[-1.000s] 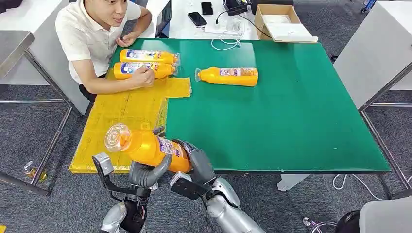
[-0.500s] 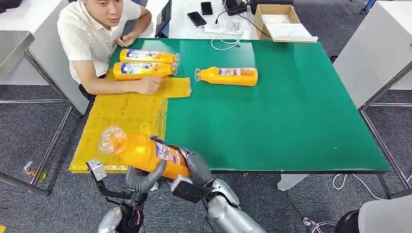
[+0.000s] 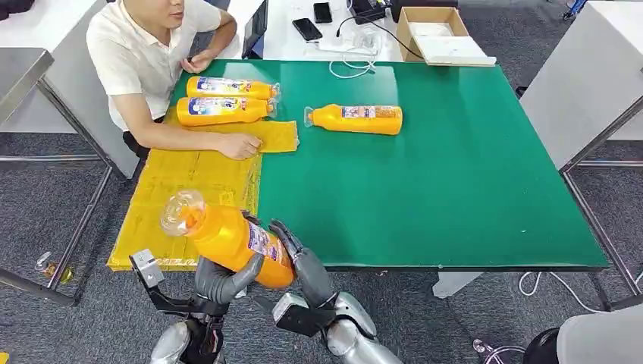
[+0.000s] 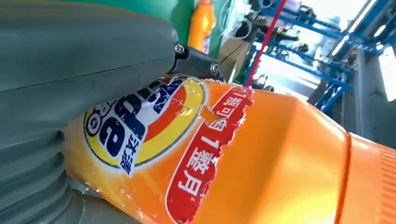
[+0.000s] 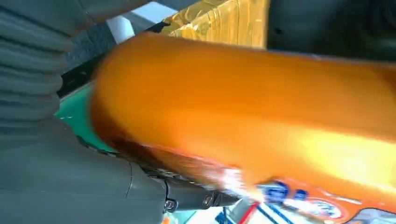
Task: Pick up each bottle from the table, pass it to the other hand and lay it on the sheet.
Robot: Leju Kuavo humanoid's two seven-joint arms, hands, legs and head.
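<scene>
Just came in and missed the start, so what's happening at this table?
The robot is mid-handover at the near table edge. Its left hand grips an orange bottle from below, while the right hand lies against the bottle's base with fingers spread; whether it still grips is unclear. Two bottles lie at the far end of the yellow sheet, beside a seated person. One more bottle lies on the green table.

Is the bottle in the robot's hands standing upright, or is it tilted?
Tilted. In the head view the held bottle leans, its clear cap end raised toward the yellow sheet, its base low between the left hand and right hand.
</scene>
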